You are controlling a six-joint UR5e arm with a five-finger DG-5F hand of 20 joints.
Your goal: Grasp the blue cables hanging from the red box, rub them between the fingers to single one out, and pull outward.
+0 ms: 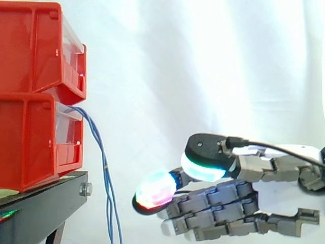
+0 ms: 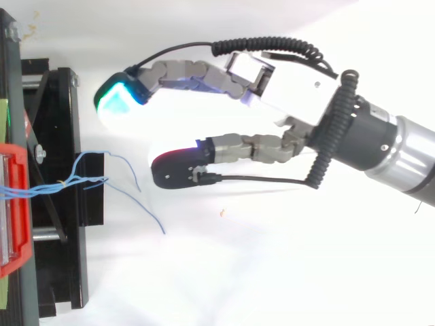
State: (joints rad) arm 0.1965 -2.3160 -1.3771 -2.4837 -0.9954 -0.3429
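The robot's hand (image 1: 223,201), fingers spread and holding nothing, points toward the red box (image 1: 30,142). Its glowing fingertips (image 1: 155,189) sit just short of the blue cables (image 1: 105,170), which spill from the box's front lip and hang below it, past the black stand (image 1: 45,203). Thin, light and limp, the strands will likely slide against one another. The hanging run just below the box looks the surest place to pinch. How many strands there are is hard to tell.
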